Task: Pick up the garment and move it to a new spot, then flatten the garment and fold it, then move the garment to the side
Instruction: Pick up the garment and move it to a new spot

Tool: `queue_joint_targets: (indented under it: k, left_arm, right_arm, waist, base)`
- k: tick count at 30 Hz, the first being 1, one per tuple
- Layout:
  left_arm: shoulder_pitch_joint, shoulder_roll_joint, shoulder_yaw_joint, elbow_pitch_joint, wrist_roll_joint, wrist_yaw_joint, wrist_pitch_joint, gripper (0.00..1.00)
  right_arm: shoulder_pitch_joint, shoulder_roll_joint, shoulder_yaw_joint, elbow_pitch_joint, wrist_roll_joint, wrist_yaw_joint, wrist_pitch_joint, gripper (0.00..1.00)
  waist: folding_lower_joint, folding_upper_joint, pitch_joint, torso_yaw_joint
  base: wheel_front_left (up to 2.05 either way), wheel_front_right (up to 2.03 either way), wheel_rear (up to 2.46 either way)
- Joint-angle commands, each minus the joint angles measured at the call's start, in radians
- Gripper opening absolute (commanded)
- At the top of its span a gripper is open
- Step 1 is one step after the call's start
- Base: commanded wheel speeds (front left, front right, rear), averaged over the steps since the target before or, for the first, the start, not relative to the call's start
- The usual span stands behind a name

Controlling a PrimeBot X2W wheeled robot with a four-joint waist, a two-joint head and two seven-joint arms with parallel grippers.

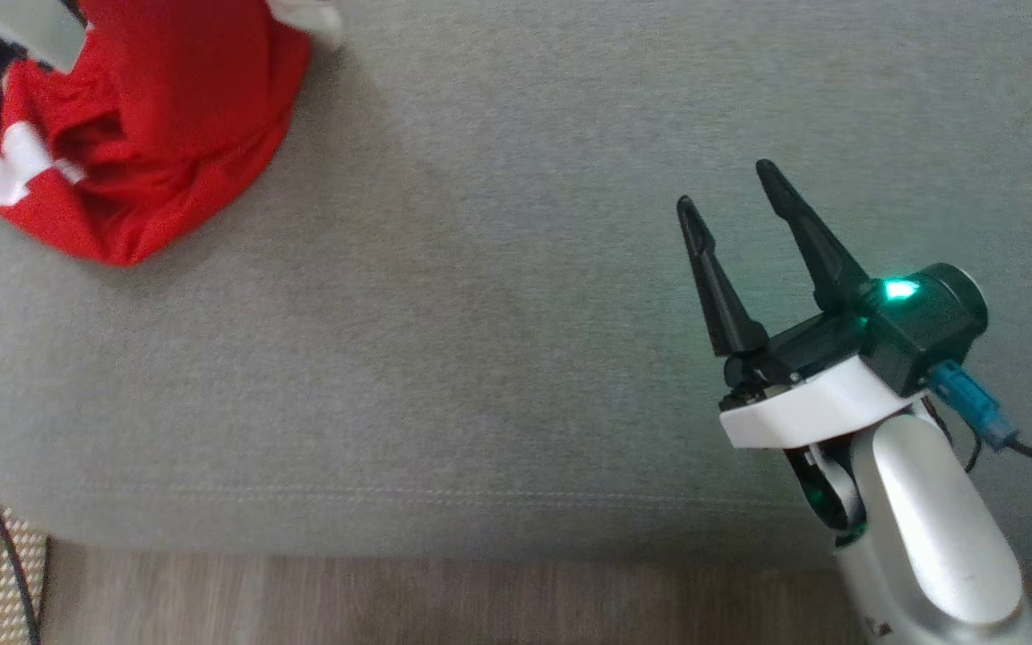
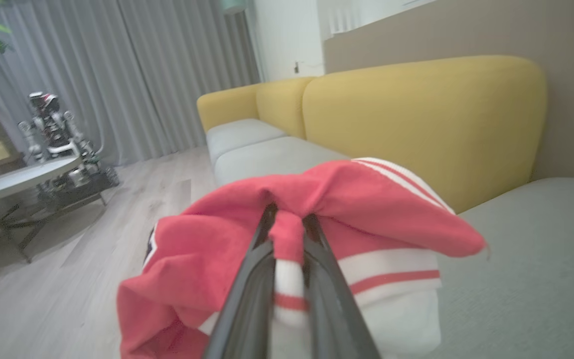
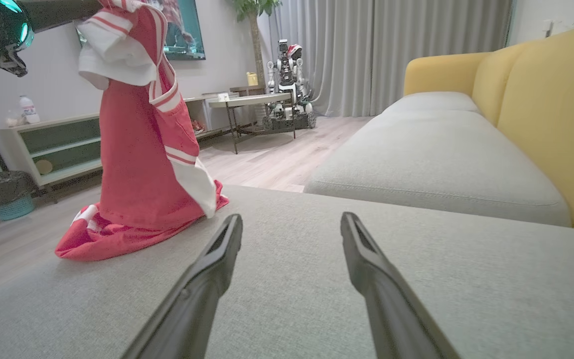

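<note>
The garment is red with white stripes and hangs at the far left of the grey sofa seat, its hem resting on the cushion. In the right wrist view the garment drapes down from my raised left arm to the seat. My left gripper is shut on a bunched fold of the garment, red cloth pinched between its fingers. My right gripper hovers open over the right part of the seat, far from the cloth; its fingers hold nothing.
Yellow backrests run along the sofa, with more grey cushions beyond. The seat's front edge meets wooden floor. A round table, another robot, a low cabinet and a bin stand across the room.
</note>
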Motion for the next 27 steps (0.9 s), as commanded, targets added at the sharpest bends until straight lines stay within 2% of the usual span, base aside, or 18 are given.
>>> queue_joint_targets:
  k: [1,6,11,19,27]
  left_arm:
    - [-0.077,0.055,0.035,-0.044,0.007,0.001,-0.012,0.00]
    - [-0.113,0.053,0.018,-0.143,0.003,0.001,-0.002,0.00]
    - [-0.146,0.014,-0.001,-0.210,-0.003,0.002,0.027,0.00]
    - [-0.179,-0.126,-0.032,-0.224,0.017,0.021,0.018,0.00]
    - [-0.134,-0.277,-0.146,-0.089,0.077,0.036,0.022,0.00]
  right_arm:
    - [0.006,0.011,0.020,-0.040,0.014,0.000,-0.006,1.00]
    - [0.014,0.011,0.013,-0.052,0.047,0.000,-0.006,1.00]
    - [0.020,0.011,0.017,-0.065,0.081,0.000,-0.006,1.00]
    - [0.031,0.011,0.021,-0.088,0.123,0.000,-0.006,1.00]
    - [0.039,0.011,0.025,-0.102,0.136,0.000,-0.006,1.00]
  waist:
    - [0.0000,-0.0001,-0.022,-0.032]
    - [0.0000,-0.0001,-0.048,-0.096]
    - [0.0000,-0.0001,-0.061,-0.174]
    - [0.0000,-0.0001,-0.072,-0.299]
    - [0.0000,-0.0001,-0.041,-0.360]
  base:
    - [0.00,0.00,0.00]
    - [0.00,0.00,0.00]
    - [0.00,0.00,0.00]
    - [0.00,0.00,0.00]
    - [0.00,0.00,0.00]
